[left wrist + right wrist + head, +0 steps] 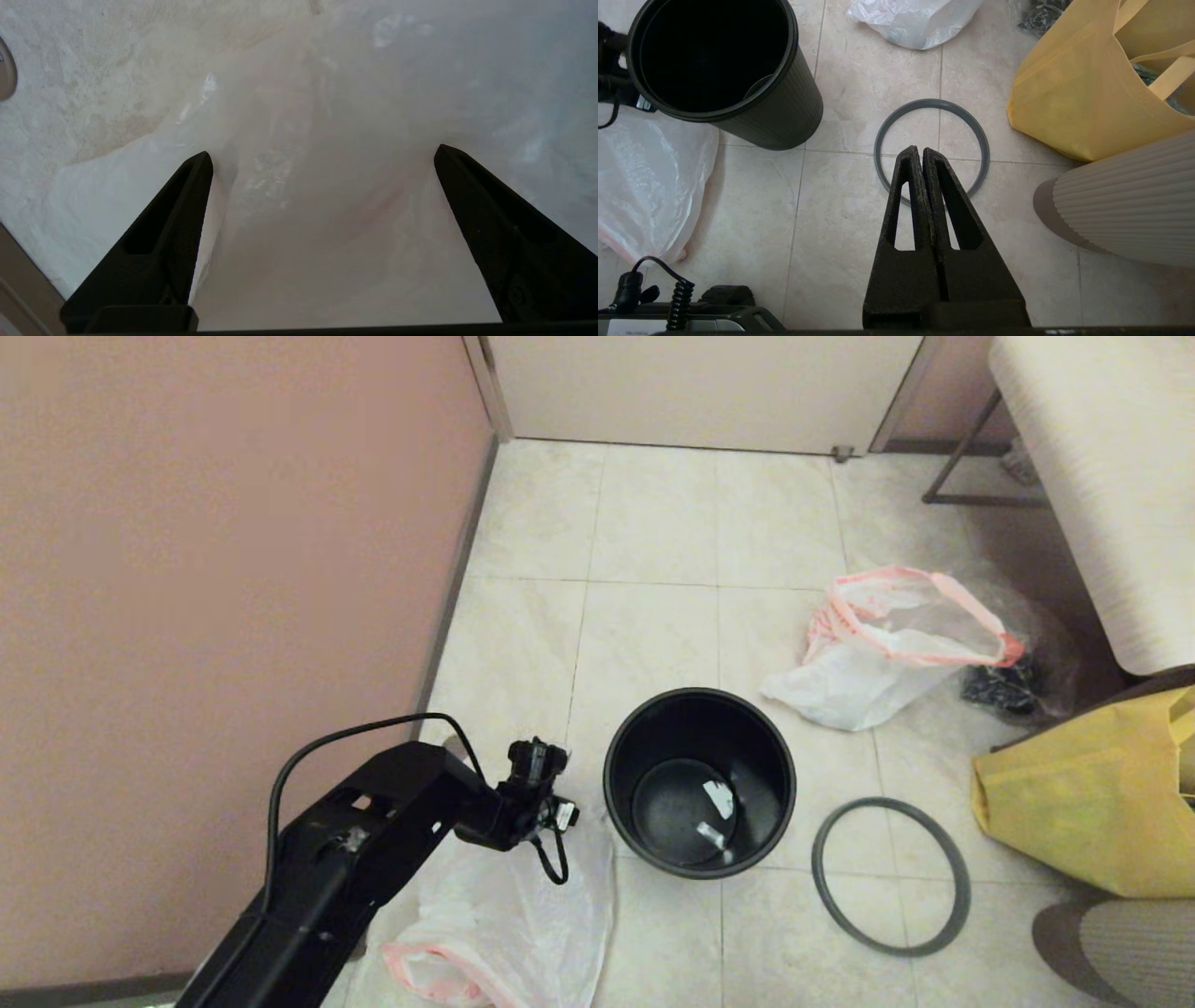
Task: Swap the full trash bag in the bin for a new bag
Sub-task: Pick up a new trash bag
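Note:
The black bin (700, 784) stands bagless in the middle of the tiled floor, also shown in the right wrist view (724, 65). Its grey hoop (892, 875) lies flat on the floor to its right. The full trash bag (504, 915), white with a pink rim, lies on the floor left of the bin. My left gripper (322, 154) hangs open right over this bag, its plastic (327, 210) filling the gap between the fingers, neither pinching it. The limp new bag (878, 644) lies beyond the bin to the right. My right gripper (922, 149) is shut and empty above the hoop (931, 105).
A big yellow bag (1092, 803) and a ribbed beige thing (1120, 933) crowd the right side. A clear bag with black stuff (1013, 686) lies beside the new bag. A pink wall (215, 569) runs close on the left; a table (1111, 476) stands far right.

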